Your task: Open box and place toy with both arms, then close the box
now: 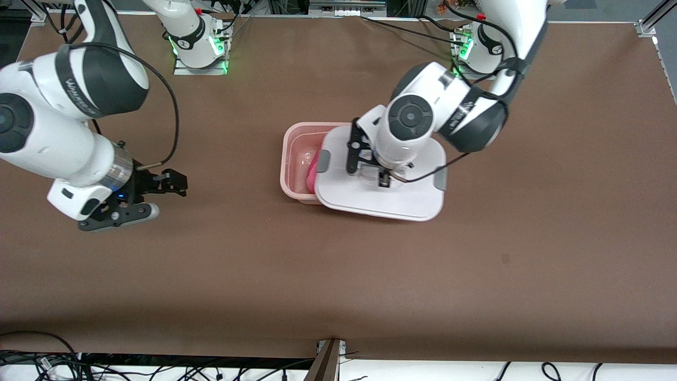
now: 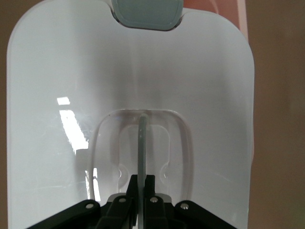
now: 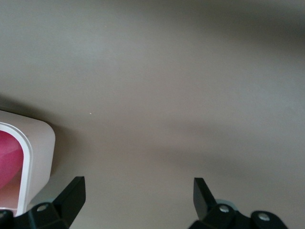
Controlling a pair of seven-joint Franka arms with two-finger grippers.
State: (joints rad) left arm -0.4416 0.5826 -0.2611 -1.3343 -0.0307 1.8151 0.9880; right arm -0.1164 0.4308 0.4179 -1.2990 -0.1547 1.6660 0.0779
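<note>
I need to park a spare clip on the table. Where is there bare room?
Bare tabletop lies between the box and the front camera. Crowded: the left gripper pinches the lid by its handle, half over the tub; the open right gripper hovers toward the right arm's end.

Robotics lab: two white arms bolted at the edge of a brown matte counter, aluminium frame rails at the corners, loose black cables along the edge.

lid partly over box, toy inside
</note>
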